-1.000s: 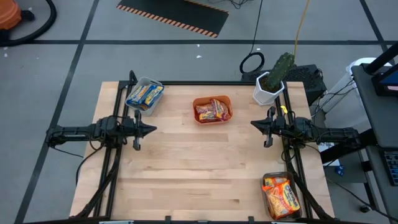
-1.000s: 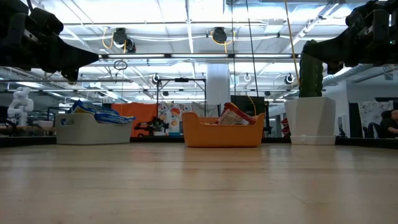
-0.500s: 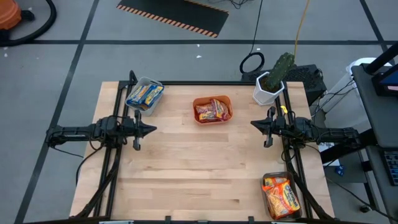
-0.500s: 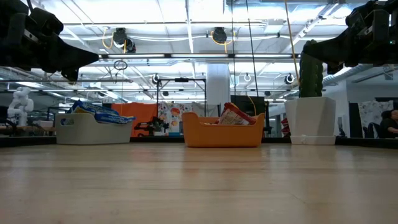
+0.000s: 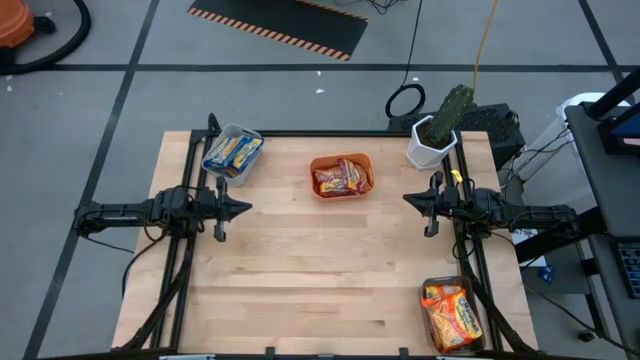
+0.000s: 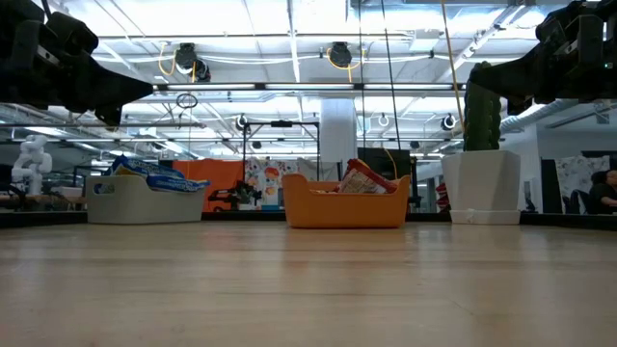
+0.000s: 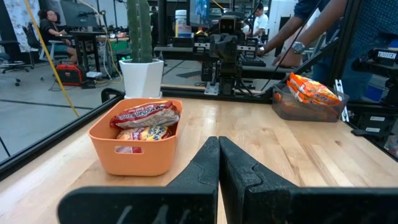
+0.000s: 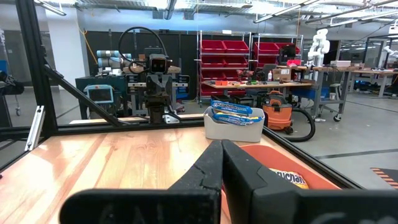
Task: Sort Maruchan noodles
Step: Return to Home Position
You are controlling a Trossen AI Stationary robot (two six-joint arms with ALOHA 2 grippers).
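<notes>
Red and silver-red noodle packets (image 5: 342, 177) lie in the orange bin (image 5: 341, 160) at the table's far middle, also in the left wrist view (image 7: 146, 115). Blue-yellow packets (image 5: 232, 153) fill the grey bin (image 5: 215, 165) at the far left. Orange packets (image 5: 452, 312) lie in the clear bin (image 5: 430, 287) at the near right. My left gripper (image 5: 247, 208) hovers shut at the table's left side. My right gripper (image 5: 407, 199) hovers shut at the right side. Both are empty.
A white pot with a cactus (image 5: 436, 130) stands at the table's far right corner. The bare wooden tabletop (image 5: 320, 270) lies between the arms. A person's arm (image 7: 298, 37) shows beyond the table in the left wrist view.
</notes>
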